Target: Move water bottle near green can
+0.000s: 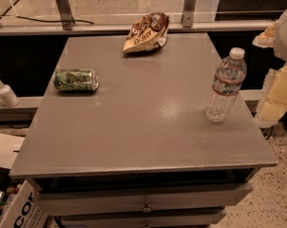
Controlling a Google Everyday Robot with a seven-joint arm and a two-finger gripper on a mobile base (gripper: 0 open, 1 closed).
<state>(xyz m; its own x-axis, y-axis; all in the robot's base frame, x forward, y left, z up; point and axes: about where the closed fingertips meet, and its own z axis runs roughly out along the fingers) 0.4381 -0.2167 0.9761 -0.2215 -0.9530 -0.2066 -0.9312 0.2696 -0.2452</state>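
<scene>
The water bottle (225, 85) stands upright near the right edge of the grey table (143, 122); it is clear and ribbed, with a white cap and a red-and-white label band. The green can (76, 80) lies on its side near the table's left edge, far from the bottle. My gripper (278, 75), white and pale yellow, hangs at the right edge of the view, just right of the bottle and beyond the table's edge, not touching it.
A brown-and-yellow snack bag (146, 33) lies at the back middle of the table. A small white pump bottle (4, 92) stands on a ledge to the left. Cardboard boxes (15, 198) sit on the floor at lower left. Drawers (143, 201) are under the tabletop.
</scene>
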